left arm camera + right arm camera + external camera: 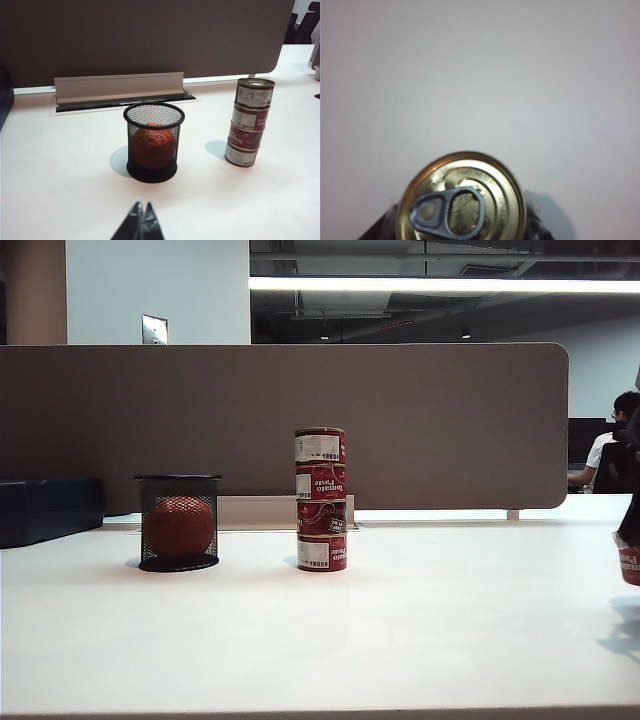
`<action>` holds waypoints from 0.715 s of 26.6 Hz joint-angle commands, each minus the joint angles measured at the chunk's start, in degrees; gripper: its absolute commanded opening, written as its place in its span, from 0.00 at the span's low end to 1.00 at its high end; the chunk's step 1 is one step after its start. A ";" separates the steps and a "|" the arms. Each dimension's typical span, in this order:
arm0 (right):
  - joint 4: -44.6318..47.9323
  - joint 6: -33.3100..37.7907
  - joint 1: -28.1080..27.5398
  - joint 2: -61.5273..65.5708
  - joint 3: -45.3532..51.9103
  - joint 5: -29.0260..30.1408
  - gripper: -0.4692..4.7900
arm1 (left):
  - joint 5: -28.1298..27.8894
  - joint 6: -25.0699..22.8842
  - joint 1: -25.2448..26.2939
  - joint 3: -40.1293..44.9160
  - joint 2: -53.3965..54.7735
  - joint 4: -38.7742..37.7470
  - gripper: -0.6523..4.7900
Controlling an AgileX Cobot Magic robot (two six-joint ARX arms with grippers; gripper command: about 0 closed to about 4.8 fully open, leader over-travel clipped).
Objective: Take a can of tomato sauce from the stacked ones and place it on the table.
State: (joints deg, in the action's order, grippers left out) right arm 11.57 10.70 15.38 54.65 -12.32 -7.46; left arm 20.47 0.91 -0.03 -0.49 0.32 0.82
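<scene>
the right tool (460, 230) is clamped on a can (461, 197), held above the bench (400, 640) at the far right, well apart from the stack (320, 500) of four. placing is in hand; next, lower it flat, then let go. the left tool (141, 225) hangs back, tips together.
</scene>
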 commanded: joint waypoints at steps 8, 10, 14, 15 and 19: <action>3.67 0.28 0.00 5.03 -0.20 0.13 0.58 | 0.20 -0.24 0.13 -0.22 0.04 0.52 0.11; 3.74 0.28 0.00 6.16 -0.20 0.31 0.58 | 0.20 -0.24 0.13 -0.22 0.04 0.52 0.11; 3.69 0.28 0.00 7.02 -0.20 0.37 0.58 | 0.20 -0.24 0.13 -0.22 0.04 0.52 0.11; 3.69 0.28 0.00 7.21 -0.20 0.76 0.58 | 0.20 -0.24 0.13 -0.22 0.04 0.52 0.11; 3.67 0.28 0.02 7.23 -0.20 1.18 0.58 | 0.20 -0.24 0.13 -0.22 0.04 0.52 0.11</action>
State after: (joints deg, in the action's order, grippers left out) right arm 15.55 10.90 15.38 61.78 -12.40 -6.59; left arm 20.47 0.91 -0.03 -0.49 0.32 0.82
